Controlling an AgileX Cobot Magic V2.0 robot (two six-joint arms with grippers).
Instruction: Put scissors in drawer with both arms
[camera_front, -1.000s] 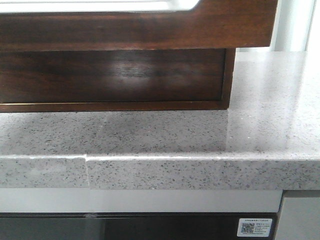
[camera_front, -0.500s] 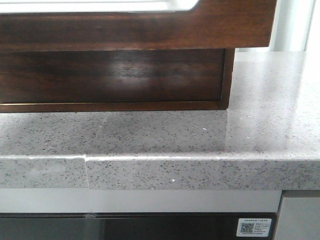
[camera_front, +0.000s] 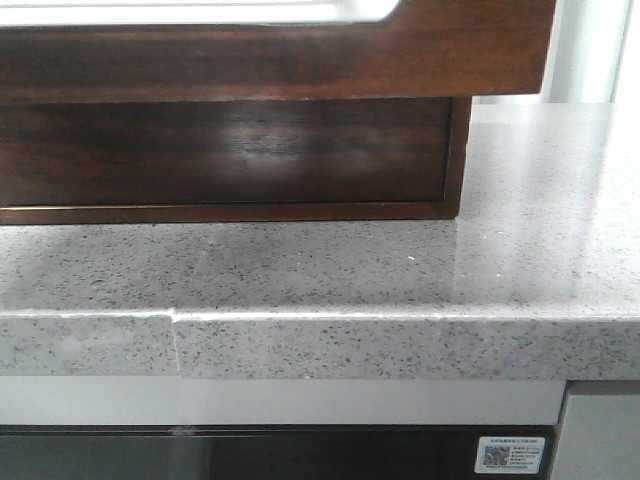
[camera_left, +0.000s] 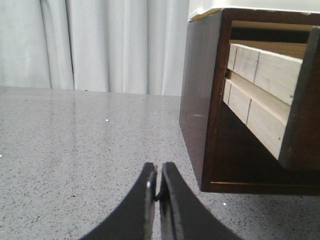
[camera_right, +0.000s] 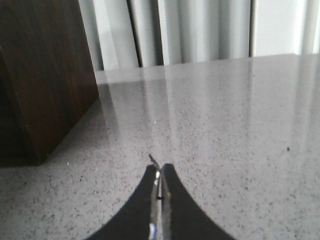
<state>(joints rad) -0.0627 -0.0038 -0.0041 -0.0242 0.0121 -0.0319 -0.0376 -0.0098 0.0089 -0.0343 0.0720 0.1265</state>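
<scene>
The glossy dark brown drawer (camera_front: 300, 55) with a pale round-cornered cutout along its top fills the upper front view, jutting out over the cabinet's lower front (camera_front: 230, 150). In the left wrist view the drawer (camera_left: 300, 100) stands pulled out, its pale wood side showing. My left gripper (camera_left: 159, 167) is shut and empty, low over the counter beside the cabinet's corner. My right gripper (camera_right: 160, 167) is shut on a thin metal piece, the scissors (camera_right: 152, 160), whose tip pokes out past the fingertips. Neither gripper shows in the front view.
The speckled grey stone counter (camera_front: 400, 270) carries the dark wooden cabinet (camera_right: 45, 75). Its front edge has a seam (camera_front: 175, 335). White curtains (camera_left: 100, 45) hang behind. A dark appliance front with a QR label (camera_front: 510, 455) sits below the counter.
</scene>
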